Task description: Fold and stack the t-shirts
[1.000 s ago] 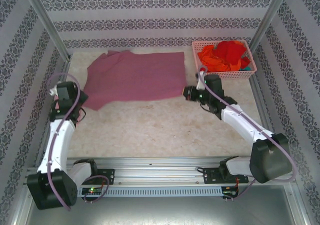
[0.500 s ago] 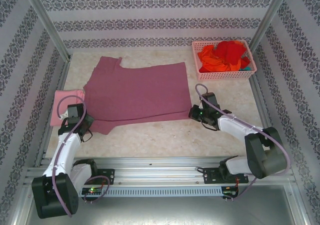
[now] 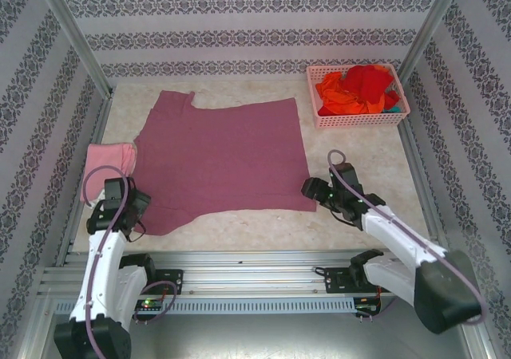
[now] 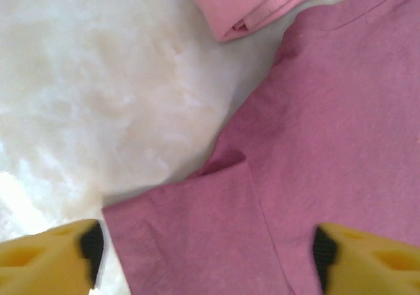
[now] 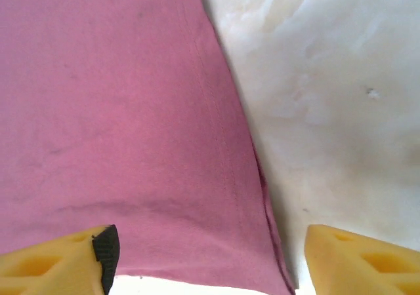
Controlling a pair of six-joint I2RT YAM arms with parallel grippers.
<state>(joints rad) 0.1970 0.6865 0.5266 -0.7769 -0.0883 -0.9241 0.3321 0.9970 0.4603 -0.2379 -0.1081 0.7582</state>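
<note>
Big mauve t-shirt [image 3: 223, 155] lying flat, left gripper [image 4: 207, 249] jaws spread wide, the sleeve [image 4: 190, 229] lying between them, folded pink t-shirt [image 4: 262, 0] just beyond, right gripper [image 5: 209, 255] jaws spread wide too, the shirt's corner [image 5: 249, 255] between them, nothing pinched.

A spread t-shirt [image 3: 223, 155] lies on the table [image 3: 263, 227], a folded t-shirt [image 3: 108, 161] just left of it. Far right (back corner), a basket [image 3: 319, 120] holds heaped shirts [image 3: 363, 88].

place: robot lab cell | cues: aluminium frame [image 3: 78, 44]; wallpapered panels [image 3: 255, 36]; arms [image 3: 100, 251] bolted to rail [image 3: 255, 262]
</note>
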